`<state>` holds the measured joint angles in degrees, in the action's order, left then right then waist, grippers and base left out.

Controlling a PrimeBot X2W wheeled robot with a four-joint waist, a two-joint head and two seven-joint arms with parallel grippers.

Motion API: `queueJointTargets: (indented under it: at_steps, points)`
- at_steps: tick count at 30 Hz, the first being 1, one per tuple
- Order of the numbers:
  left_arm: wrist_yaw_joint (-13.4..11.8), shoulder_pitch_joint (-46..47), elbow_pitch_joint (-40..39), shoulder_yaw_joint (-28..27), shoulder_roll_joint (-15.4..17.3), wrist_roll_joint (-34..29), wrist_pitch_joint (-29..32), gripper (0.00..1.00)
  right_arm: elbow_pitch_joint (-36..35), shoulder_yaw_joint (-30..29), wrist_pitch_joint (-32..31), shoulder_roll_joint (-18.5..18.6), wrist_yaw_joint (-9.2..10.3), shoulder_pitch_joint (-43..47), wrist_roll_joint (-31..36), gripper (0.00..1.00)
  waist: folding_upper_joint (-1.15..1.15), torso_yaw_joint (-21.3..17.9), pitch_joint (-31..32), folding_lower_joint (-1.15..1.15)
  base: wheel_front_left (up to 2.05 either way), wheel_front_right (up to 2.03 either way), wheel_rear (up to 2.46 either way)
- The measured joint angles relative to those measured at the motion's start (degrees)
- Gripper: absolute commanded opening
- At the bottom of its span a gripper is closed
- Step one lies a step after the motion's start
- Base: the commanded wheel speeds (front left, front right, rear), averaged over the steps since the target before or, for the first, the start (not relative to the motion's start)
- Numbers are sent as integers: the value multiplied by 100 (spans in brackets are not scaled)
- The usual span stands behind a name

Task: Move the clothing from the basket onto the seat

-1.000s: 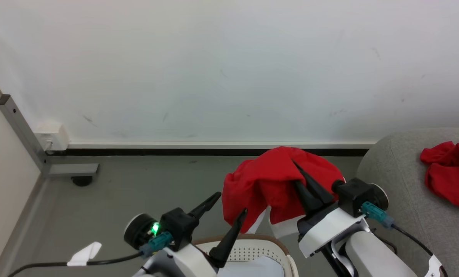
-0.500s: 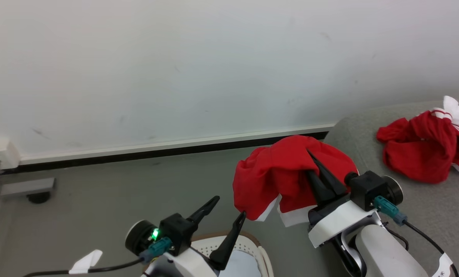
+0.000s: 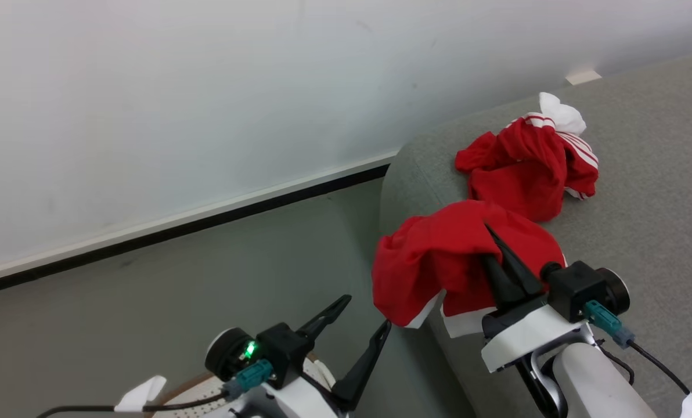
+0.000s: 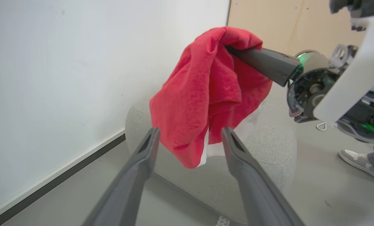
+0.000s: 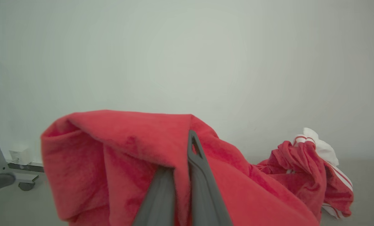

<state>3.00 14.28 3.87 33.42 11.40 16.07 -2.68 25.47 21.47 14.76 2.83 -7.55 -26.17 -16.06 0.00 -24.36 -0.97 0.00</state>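
Observation:
My right gripper is shut on a red garment of the clothing, which hangs with its white band down over the near corner of the grey seat. A second red and white garment lies crumpled on the seat beyond it. In the right wrist view my right gripper pinches a fold of the held garment. My left gripper is open with nothing in it, low at the left, above a sliver of the basket. In the left wrist view my left gripper points at the held garment.
A white wall with a dark skirting runs behind grey floor. A person's shoe stands on the floor past the seat. A metal frame foot on a caster sits at the far left of the right wrist view.
The head camera has swung right, so the seat has come into the middle and the basket has slid to the bottom left. The held garment now hangs over the seat's corner instead of the floor.

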Motion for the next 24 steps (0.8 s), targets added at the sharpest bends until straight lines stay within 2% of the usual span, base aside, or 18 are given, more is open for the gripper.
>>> queueJointTargets:
  at_steps: [5,11,18,24]
  points:
    - [56,110,-164,81,44,-24,63,100,-257,-365,-41,5,0,92,40,0,0,-169,-301,0,0,0,0]
    - [188,310,-512,166,293,-63,216,100,-700,-1123,-42,5,0,-277,41,0,0,-109,-880,0,0,0,0]
    - [349,782,-1102,232,690,-80,319,100,-905,-2167,-316,2,0,-1300,226,0,0,157,-1731,1,0,0,0]
    - [402,1128,-1527,214,1005,-37,313,100,-1199,-3548,-764,34,-1,-2635,733,0,0,433,-2540,2,0,0,0]
